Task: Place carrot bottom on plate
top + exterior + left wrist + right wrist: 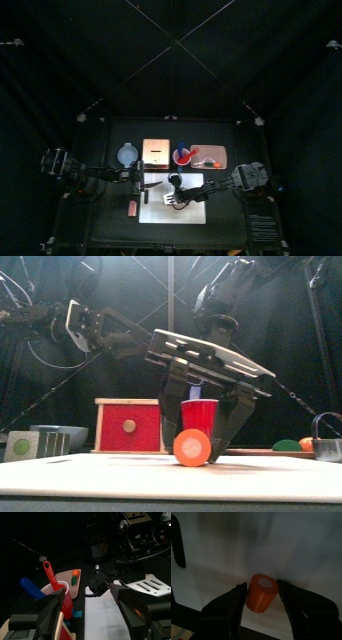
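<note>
The carrot bottom (261,593) is a short orange stub lying on the white mat (251,542), set back from the front edge (193,446). My right gripper (262,599) is lowered over it, its jaws open, one close on each side of the stub (174,190). The plate (214,155) is a pale tan dish behind the mat, and it shows again past the cup (75,584) with a small orange and green piece on it. My left gripper (93,619) hangs open at the table's left (123,176), holding nothing.
A red cup (59,597) with a red and a blue tool stands beside the plate. A tan-framed red box (128,426) stands behind the mat on the left. A pinkish-red block lies left of the mat.
</note>
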{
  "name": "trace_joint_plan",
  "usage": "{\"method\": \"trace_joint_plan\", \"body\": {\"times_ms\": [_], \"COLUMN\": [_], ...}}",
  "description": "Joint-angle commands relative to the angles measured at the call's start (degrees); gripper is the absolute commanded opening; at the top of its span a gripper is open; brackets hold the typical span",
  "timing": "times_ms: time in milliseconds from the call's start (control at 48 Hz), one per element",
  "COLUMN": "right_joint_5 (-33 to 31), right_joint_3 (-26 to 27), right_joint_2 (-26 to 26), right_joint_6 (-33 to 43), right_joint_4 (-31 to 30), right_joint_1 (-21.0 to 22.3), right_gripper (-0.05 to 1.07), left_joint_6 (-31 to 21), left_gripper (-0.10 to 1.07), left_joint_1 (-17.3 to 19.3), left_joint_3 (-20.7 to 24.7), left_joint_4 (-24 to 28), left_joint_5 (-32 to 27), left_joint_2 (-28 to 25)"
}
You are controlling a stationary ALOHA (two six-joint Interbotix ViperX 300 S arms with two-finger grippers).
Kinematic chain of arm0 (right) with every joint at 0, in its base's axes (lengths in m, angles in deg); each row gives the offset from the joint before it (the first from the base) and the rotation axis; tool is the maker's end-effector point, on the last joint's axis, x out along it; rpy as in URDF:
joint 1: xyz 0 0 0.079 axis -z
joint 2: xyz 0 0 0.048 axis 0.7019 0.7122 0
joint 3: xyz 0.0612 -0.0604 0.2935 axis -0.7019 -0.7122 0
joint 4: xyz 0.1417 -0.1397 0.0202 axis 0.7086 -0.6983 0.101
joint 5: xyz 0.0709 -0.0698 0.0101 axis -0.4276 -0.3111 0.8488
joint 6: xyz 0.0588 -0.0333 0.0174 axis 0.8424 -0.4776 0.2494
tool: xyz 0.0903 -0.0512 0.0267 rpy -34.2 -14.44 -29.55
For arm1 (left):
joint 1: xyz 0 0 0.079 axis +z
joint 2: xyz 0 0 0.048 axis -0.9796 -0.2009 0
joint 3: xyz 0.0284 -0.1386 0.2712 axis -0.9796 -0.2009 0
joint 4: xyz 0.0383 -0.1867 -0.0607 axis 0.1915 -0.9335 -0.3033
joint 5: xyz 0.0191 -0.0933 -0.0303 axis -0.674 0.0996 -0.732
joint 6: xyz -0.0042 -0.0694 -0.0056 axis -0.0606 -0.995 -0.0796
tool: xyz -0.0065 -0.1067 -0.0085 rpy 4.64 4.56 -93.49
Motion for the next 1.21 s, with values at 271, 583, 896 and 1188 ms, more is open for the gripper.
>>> {"method": "trace_joint_plan", "body": {"times_ms": [271, 583, 896, 1188], "right_joint_5": [-3.52, -11.69, -11.69, -10.72], "right_joint_3": [0.26, -10.63, -26.28, -35.33], "right_joint_2": [-4.66, -18.63, -33.57, -43.07], "right_joint_6": [-2.20, -6.06, -13.45, -23.64], "right_joint_4": [-3.16, -4.66, -7.29, -9.93], "right_joint_1": [0.09, 2.99, 16.08, 34.45], "right_gripper": [0.71, 0.71, 0.70, 0.70], "left_joint_6": [0.09, 0.09, -0.18, 0.09], "left_gripper": [1.02, 1.02, 1.02, 1.02], "left_joint_1": [-0.09, 0.35, 0.44, 0.97], "left_joint_3": [0.79, 1.76, 2.55, 3.16], "left_joint_4": [0.00, -0.09, -1.58, -4.31], "left_joint_5": [0.26, 0.26, 0.26, 0.26], "left_joint_2": [1.23, 1.14, 0.70, 0.44]}}
